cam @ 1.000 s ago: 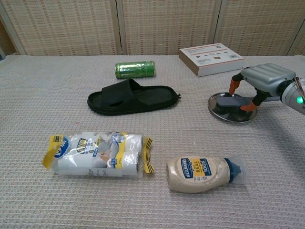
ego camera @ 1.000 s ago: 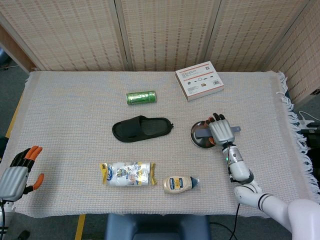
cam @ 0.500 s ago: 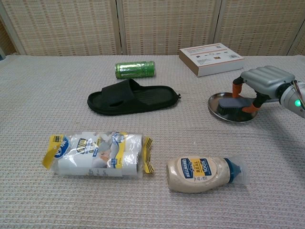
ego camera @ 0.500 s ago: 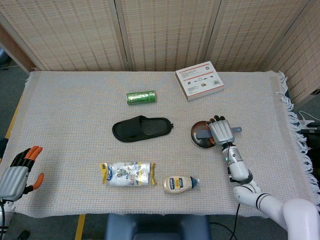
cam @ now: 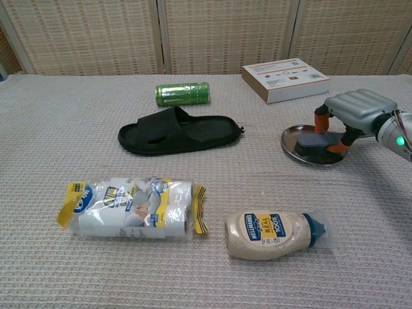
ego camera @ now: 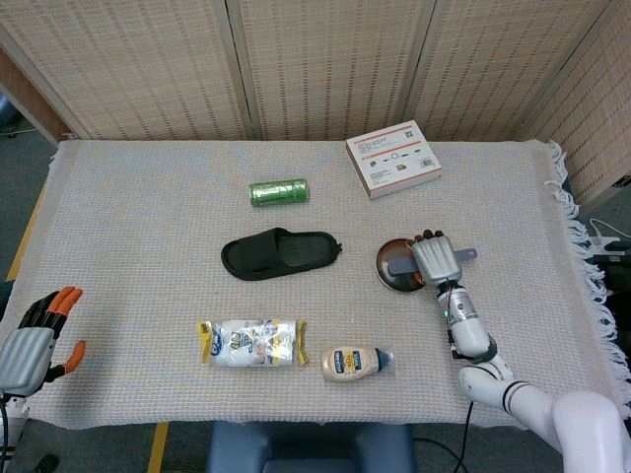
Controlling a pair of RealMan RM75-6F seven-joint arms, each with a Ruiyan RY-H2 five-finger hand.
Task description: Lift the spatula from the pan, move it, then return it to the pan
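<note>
At right of frame, the right hand (cam: 353,111) pinches the stiff, light-looking spatula (cam: 313,143) by its handle over the pan (cam: 293,138).

Item count: one pan (cam: 302,154), one spatula (cam: 313,141), one can (cam: 182,94), one slipper (cam: 177,132), one box (cam: 285,79), one mayonnaise bottle (cam: 273,235), one snack packet (cam: 132,208).

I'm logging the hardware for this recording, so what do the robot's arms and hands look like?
Both hands have ribbed silver-grey metallic backs and dark fingers with orange tips. The right hand sits on a slim silver-grey forearm with a small green light, widening to a white arm segment past a dark ring. Of the left hand only the hand itself shows, at the frame edge.
</note>
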